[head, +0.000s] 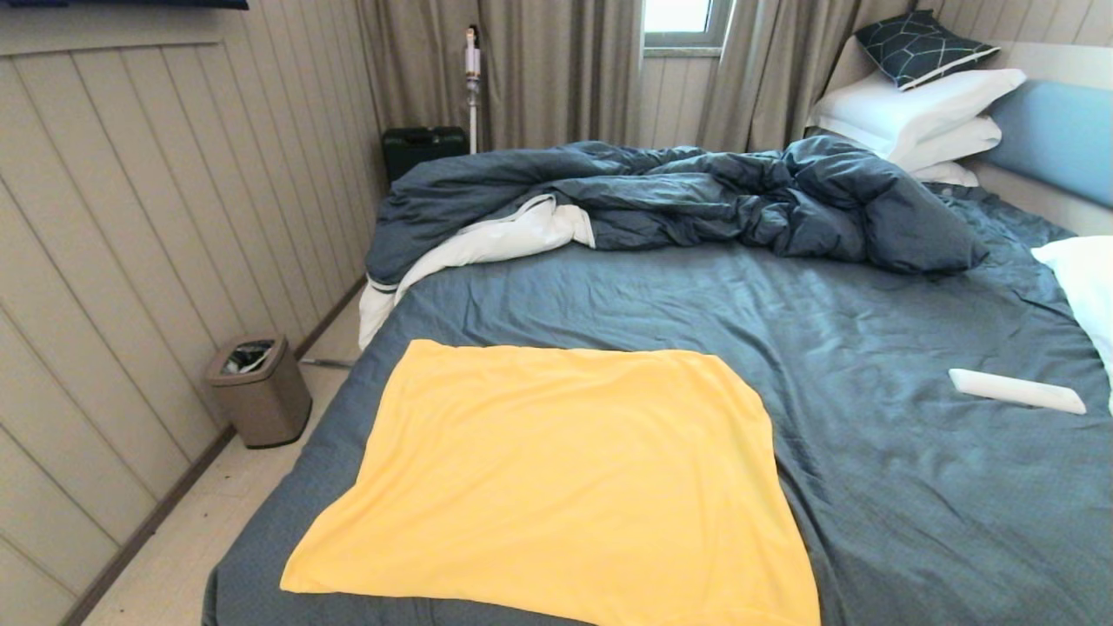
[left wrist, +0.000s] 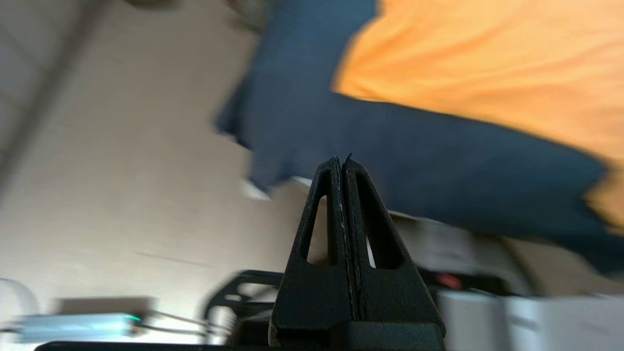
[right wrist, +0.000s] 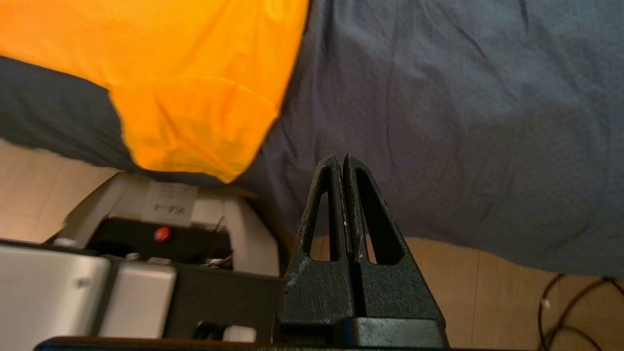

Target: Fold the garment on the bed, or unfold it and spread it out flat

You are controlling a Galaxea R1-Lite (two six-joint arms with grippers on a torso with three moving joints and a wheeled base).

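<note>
The yellow-orange garment (head: 565, 478) lies as a broad, nearly rectangular sheet on the near left part of the bed (head: 869, 365), with no sleeves showing. Its near edge hangs at the mattress's front edge. Neither arm appears in the head view. My left gripper (left wrist: 341, 161) is shut and empty, held off the bed's near left corner with the garment (left wrist: 487, 63) beyond it. My right gripper (right wrist: 340, 158) is shut on nothing too, in front of the bed's near edge, to the right of the garment's corner (right wrist: 195, 122).
A rumpled dark blue duvet (head: 678, 200) with white lining lies across the far half of the bed. White pillows (head: 922, 113) are stacked at the far right. A white flat object (head: 1016, 390) lies on the sheet at right. A bin (head: 258, 391) stands on the floor left.
</note>
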